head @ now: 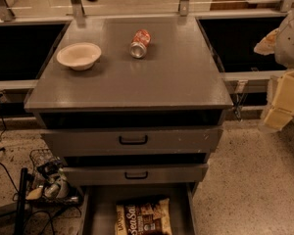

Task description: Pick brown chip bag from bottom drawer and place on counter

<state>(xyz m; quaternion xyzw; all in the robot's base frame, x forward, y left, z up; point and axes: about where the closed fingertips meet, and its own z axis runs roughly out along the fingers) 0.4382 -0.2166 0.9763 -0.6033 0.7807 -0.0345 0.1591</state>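
- Gripper (284, 102): pale hardware at the right edge, probably your gripper. It is nowhere near the bag, and it is wide open.
- Brown chip bag (143, 218): down and left of the gripper, well apart, lying flat in the pulled-out bottom drawer (100, 209). By my judgement, grasp, lift and placing all remain.
- Counter (161, 82): left of the gripper, matte dark grey. It carries a bowl (78, 56) and a tipped red soda can (140, 43) toward its back.
- Upper drawers (132, 140): both shut.
- Floor (250, 180): speckled, with a wire basket (51, 177) farthest left.
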